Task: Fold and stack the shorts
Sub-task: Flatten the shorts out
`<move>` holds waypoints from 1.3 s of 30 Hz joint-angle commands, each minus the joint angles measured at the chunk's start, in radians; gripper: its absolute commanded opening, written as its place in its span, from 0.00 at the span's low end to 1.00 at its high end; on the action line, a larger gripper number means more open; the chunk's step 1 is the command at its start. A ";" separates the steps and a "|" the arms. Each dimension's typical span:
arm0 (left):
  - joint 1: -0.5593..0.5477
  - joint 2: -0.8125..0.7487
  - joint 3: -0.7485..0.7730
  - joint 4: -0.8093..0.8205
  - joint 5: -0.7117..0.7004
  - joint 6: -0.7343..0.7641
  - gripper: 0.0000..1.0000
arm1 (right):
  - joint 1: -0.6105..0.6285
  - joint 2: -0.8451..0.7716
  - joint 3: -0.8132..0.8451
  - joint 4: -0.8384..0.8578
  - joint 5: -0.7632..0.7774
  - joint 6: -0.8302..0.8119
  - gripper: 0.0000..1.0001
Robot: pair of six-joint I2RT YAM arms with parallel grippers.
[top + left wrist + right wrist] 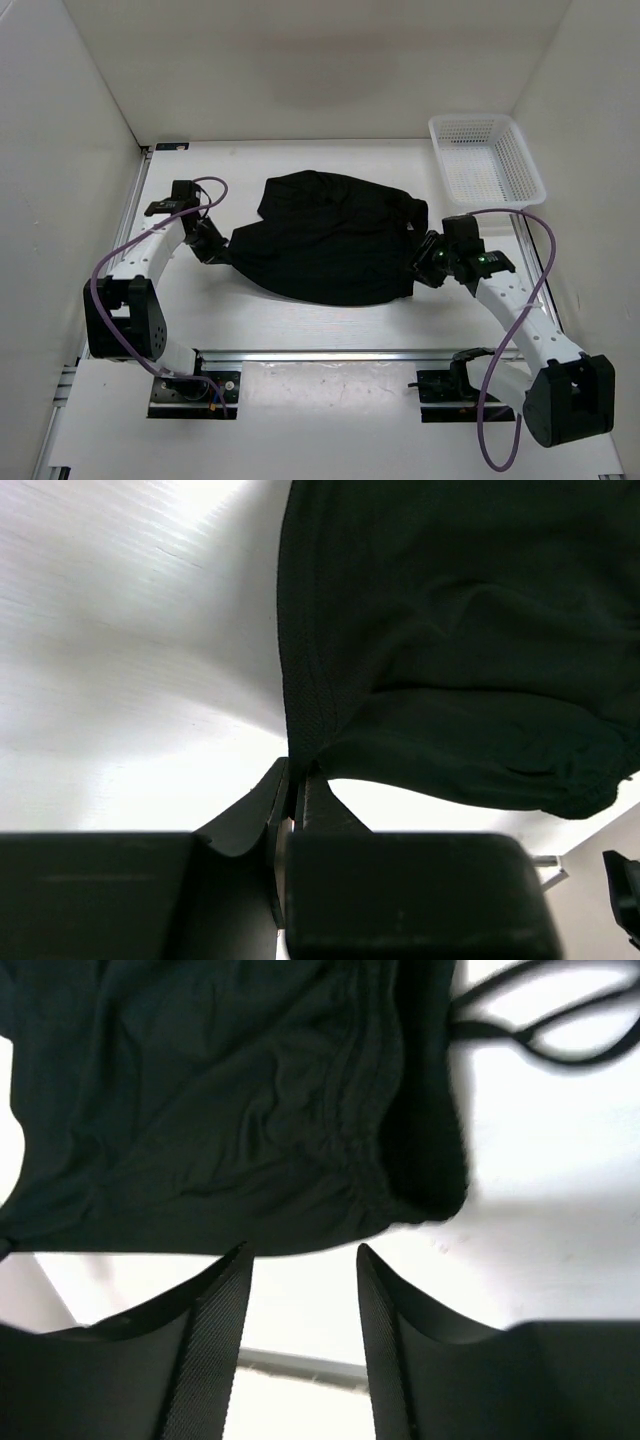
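The black shorts (325, 240) lie spread in a rumpled heap on the white table, between the two arms. My left gripper (222, 255) is at their left edge, shut on a corner of the fabric (300, 742); the seam runs straight down into the pinched jaws. My right gripper (424, 262) sits at the right edge of the shorts (220, 1110), open, its fingertips just short of the gathered waistband (370, 1175) with only bare table between them. The thin drawstring (545, 1035) trails loose on the table past the waistband.
A white mesh basket (487, 160) stands at the back right, close behind the right arm. White walls enclose the table on three sides. An aluminium rail (340, 355) runs along the near edge by the arm bases.
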 commanded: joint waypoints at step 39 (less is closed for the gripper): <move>-0.054 -0.009 0.048 0.016 -0.053 -0.007 0.10 | 0.079 0.459 0.239 -0.088 0.306 0.306 0.00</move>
